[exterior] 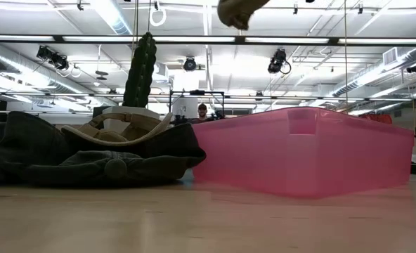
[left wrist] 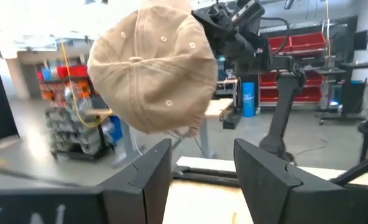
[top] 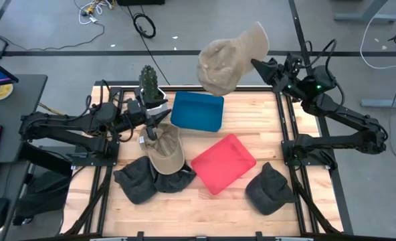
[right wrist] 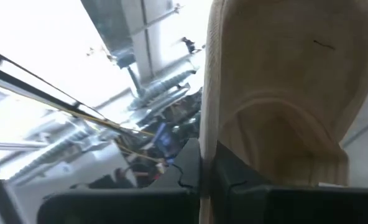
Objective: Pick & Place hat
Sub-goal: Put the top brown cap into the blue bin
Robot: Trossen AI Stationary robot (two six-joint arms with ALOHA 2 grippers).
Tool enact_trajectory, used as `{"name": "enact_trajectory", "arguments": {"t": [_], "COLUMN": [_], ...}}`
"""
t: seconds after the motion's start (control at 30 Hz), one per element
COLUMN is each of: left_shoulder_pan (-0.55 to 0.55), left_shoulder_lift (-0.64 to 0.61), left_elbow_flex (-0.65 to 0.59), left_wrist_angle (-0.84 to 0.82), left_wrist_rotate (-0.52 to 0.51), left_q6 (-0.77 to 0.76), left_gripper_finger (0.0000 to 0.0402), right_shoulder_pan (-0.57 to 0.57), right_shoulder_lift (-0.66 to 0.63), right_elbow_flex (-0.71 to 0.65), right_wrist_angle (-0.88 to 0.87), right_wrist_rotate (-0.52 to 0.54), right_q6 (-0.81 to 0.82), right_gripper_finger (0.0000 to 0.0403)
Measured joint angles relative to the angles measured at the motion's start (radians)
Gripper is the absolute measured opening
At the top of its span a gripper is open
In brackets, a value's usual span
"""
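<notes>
The right gripper (top: 257,65) is raised high above the far edge of the table (top: 251,114) and its two fingers are closed tight on the brim of a tan cap (top: 228,60). The cap hangs in the air from this grip, with its round crown on the side toward the left arm and its brim toward the gripper, above the far rim of the blue bin (top: 198,111) and a little beyond it. In the right wrist view the cap (right wrist: 283,93) fills the right half of the picture and its edge sits pinched between the dark fingers (right wrist: 234,180). The left gripper (top: 159,120) waits well above the table, near the cactus (top: 149,83) and just beside the blue bin, with its fingers (left wrist: 143,180) partly apart and nothing between them; in its wrist view the hanging cap (left wrist: 150,71) shows well beyond the fingers, not touching them. A second tan cap (top: 164,148) lies upside down on the table, on top of two dark hats (top: 151,179), between the left gripper and the red bin (top: 223,163). One more dark hat (top: 269,189) lies on the other side of the red bin, near the right arm base. In the low view only the bottom of the lifted cap (exterior: 239,13) shows at the top, above the pink wall of the red bin (exterior: 303,151)
</notes>
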Motion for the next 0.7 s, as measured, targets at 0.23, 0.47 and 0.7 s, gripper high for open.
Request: {"name": "enact_trajectory", "arguments": {"t": [0.23,0.47,0.7], "left_shoulder_pan": [-0.005,-0.005,0.009], "left_shoulder_lift": [0.088,0.197,0.311], "left_elbow_flex": [0.0,0.055,0.179], "left_wrist_angle": [0.179,0.319,0.322], "left_wrist_rotate": [0.001,-0.046,-0.106], "left_q6": [0.222,0.682,1.018], "left_gripper_finger": [0.0178,0.0178,0.0178], "right_shoulder_pan": [0.016,0.016,0.024], "right_shoulder_lift": [0.027,0.028,0.032], "right_elbow_flex": [0.0,0.0,-0.001], "right_wrist_angle": [0.029,0.028,-0.032], "right_wrist_rotate": [-0.015,-0.063,-0.074], "right_q6": [0.175,0.407,0.46], "right_gripper_finger": [0.0006,0.0006,0.0006]}}
